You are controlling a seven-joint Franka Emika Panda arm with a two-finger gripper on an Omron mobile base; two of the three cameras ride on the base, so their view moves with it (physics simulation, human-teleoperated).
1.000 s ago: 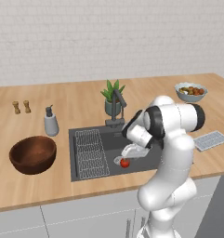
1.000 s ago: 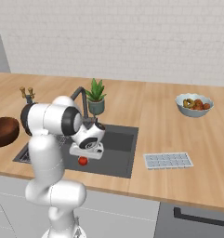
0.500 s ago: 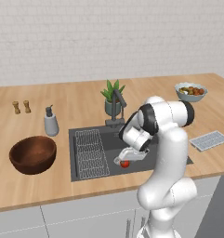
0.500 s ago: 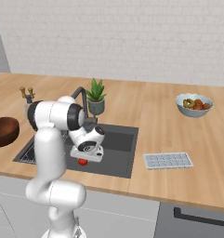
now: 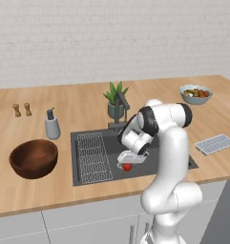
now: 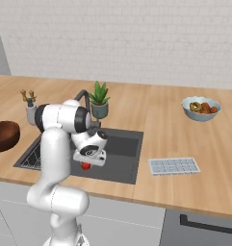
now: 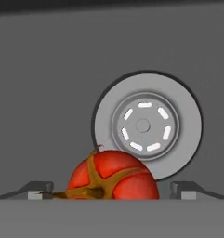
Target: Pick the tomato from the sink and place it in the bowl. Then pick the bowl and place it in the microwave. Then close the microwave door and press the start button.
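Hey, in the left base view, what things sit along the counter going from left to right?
Salt and pepper shakers → brown bowl → soap dispenser → wire rack in the sink → tomato → fruit bowl → grey tray.

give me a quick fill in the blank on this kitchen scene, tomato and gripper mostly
1. The tomato lies on the floor of the ____, beside the round silver drain.
2. The gripper has its jaws ____, one finger on each side of the tomato.
3. The brown bowl on the counter holds ____.
4. The potted plant stands behind the ____.

Missing words: sink; open; nothing; faucet
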